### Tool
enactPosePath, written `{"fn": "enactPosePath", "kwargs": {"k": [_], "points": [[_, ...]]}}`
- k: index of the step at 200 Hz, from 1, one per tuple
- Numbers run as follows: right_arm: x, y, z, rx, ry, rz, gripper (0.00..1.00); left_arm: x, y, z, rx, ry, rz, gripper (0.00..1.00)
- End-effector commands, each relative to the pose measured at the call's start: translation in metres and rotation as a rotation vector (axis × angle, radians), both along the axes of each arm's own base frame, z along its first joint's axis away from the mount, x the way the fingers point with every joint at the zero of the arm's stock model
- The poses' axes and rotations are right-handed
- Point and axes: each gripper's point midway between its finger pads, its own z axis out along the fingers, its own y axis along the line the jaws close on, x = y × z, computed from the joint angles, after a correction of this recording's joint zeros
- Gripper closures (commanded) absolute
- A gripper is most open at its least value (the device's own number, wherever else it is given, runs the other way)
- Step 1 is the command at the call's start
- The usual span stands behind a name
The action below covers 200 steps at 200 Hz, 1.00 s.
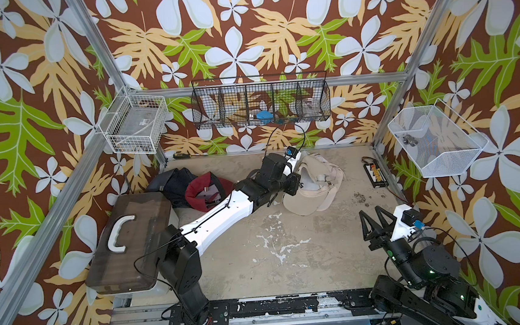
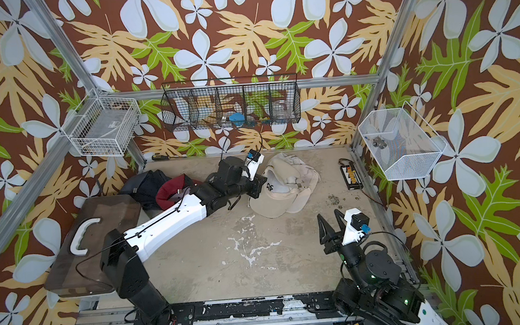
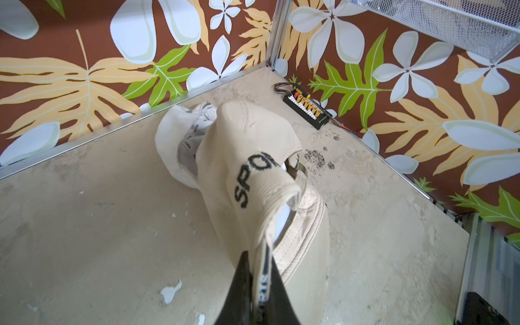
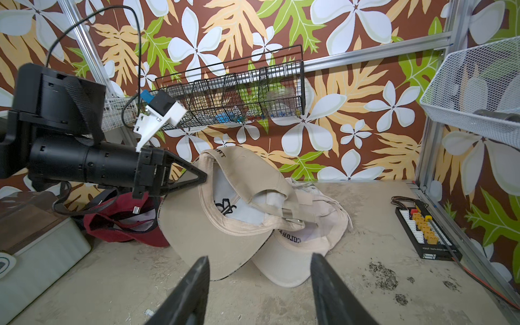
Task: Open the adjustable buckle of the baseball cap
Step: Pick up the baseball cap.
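A beige baseball cap (image 1: 303,202) (image 4: 202,225) hangs above the back of the table, held up by one side of its rim. My left gripper (image 3: 259,253) (image 4: 204,177) is shut on that rim, on the band lettered "SPORT" (image 3: 253,180). The strap across the cap's back opening carries the small metal buckle (image 4: 292,219) (image 1: 326,182) (image 2: 300,185), with neither gripper touching it. My right gripper (image 4: 259,256) (image 1: 371,211) (image 2: 328,213) stands open and empty above the table, well in front of the cap and pointing at it.
A second pale cap (image 4: 295,261) lies under the beige one. A red cap (image 1: 202,190) and a dark cap (image 1: 171,183) lie to the left, beside a brown-lidded box (image 1: 125,243). A connector board (image 1: 375,176) lies by the right wall. Wire baskets (image 1: 260,104) hang on the walls.
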Motion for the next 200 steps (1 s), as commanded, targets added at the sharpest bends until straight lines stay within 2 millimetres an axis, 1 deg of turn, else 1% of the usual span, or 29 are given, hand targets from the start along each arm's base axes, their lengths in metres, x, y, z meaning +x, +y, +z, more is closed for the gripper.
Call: {"fn": "enactPosePath", "kwargs": {"k": [1,54,94,115,123,140,172,200], "points": [[0.002,-0.001,-0.004,-0.011,0.010,-0.016,0.40,-0.008,0.012,0.016,-0.006,-0.054,0.009,1.00],[0.007,0.004,-0.008,-0.028,0.032,-0.022,0.36,-0.040,0.050,0.039,-0.021,-0.099,0.031,1.00],[0.011,0.008,-0.011,-0.031,0.063,-0.026,0.34,-0.062,0.078,0.047,-0.030,-0.132,0.057,1.00],[0.014,0.013,-0.013,-0.030,0.093,-0.013,0.34,-0.072,0.089,0.051,-0.040,-0.143,0.063,1.00],[0.015,0.018,-0.011,-0.017,0.102,0.003,0.34,-0.076,0.092,0.052,-0.044,-0.144,0.063,1.00],[0.016,0.036,-0.010,0.000,0.135,0.070,0.34,-0.082,0.100,0.054,-0.054,-0.155,0.069,1.00],[0.029,0.063,-0.011,-0.007,0.208,0.121,0.34,-0.094,0.112,0.060,-0.078,-0.161,0.079,1.00],[0.050,0.072,-0.013,-0.013,0.277,0.125,0.33,-0.102,0.121,0.062,-0.094,-0.165,0.087,1.00]]}}
